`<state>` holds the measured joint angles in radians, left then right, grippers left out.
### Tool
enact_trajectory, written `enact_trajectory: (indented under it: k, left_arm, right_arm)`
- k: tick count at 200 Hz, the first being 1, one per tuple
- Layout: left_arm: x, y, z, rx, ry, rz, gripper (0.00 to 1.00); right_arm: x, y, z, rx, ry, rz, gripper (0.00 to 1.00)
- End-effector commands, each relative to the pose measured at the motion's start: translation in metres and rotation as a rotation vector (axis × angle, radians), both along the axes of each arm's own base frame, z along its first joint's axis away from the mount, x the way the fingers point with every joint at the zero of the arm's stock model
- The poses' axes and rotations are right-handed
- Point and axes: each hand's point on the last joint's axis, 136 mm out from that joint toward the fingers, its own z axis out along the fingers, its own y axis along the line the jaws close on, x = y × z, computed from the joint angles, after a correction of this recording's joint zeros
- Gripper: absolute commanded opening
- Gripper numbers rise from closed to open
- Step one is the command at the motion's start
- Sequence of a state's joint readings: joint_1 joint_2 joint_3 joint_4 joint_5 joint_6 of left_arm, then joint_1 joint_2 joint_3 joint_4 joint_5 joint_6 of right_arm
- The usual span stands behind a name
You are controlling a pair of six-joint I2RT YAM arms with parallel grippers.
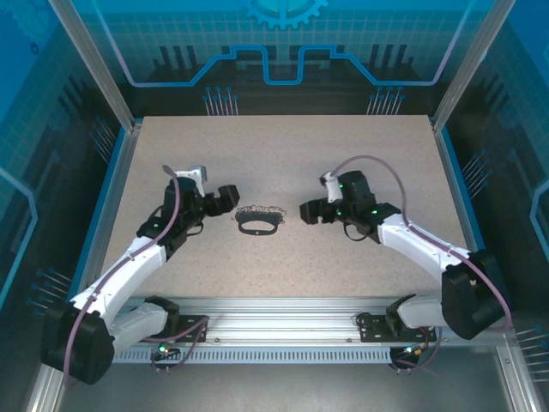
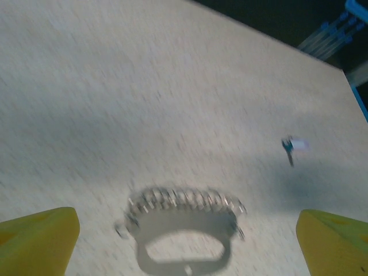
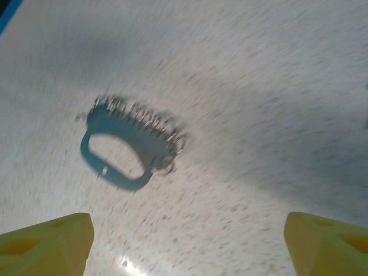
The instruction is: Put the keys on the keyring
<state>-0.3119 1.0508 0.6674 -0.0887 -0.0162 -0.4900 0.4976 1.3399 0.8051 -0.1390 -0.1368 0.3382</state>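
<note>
Left fingers point(image 2: 40, 238) stand spread wide, pinching nothing and touching nothing; their yellow tips frame the keyring point(image 2: 181, 241), which lies on the table point(image 2: 115, 86) just ahead of them; right fingers point(image 3: 46, 241) are spread wide too and empty, with the keyring ahead and off to one side of their gap.

From above, the left gripper point(image 1: 225, 196) and right gripper point(image 1: 307, 212) face each other across the middle of the table; the keyring lies between them, a little nearer than both and apart from each; its chain point(image 1: 257, 210) is bunched along the far side of the keyring.

The key point(image 2: 293, 146), lilac head and dark blade, lies flat past the keyring, on its right in the scene as best I can judge; it is well apart from the keyring and sits in shadow; both wrist views are blurred, so finer detail is lost.

Nothing hangs on the keyring yet; the step in hand looks like the approach, before any grasp. The next move, I judge, calls for one gripper to pinch the keyring and steady it while the other takes the key by its head; the key is far smaller than the fingers and lies flat, so the pinch must come down low and centred, or the key may skid away; the opening in the keyring must then be found.
</note>
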Motion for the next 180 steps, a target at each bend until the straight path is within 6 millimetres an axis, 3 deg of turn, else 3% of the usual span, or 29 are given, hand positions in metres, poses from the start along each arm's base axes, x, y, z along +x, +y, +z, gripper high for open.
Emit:
enact_trajectory:
  k: [1, 26, 29, 68, 102, 180]
  left_arm:
    - [-0.026, -0.025, -0.035, -0.094, 0.177, -0.018, 0.98]
    - [-0.032, -0.043, -0.060, -0.124, 0.253, -0.021, 0.96]
    - [-0.032, -0.045, -0.063, -0.127, 0.260, -0.020, 0.96]
    - [-0.026, -0.055, -0.084, -0.132, 0.308, -0.010, 0.96]
    - [-0.018, -0.060, -0.095, -0.119, 0.320, -0.013, 0.97]
    - [0.005, -0.067, -0.118, -0.098, 0.338, -0.015, 0.98]
  right_arm:
    - [-0.016, 0.018, -0.017, -0.078, 0.049, 0.076, 0.84]
    - [-0.026, 0.027, -0.048, -0.179, 0.116, 0.118, 0.77]
    - [-0.021, 0.032, -0.043, -0.180, 0.103, 0.121, 0.76]
    - [-0.018, 0.051, -0.066, -0.279, 0.118, 0.170, 0.65]
    - [-0.010, 0.059, -0.077, -0.309, 0.127, 0.200, 0.55]
    - [0.006, 0.071, -0.092, -0.354, 0.121, 0.244, 0.51]
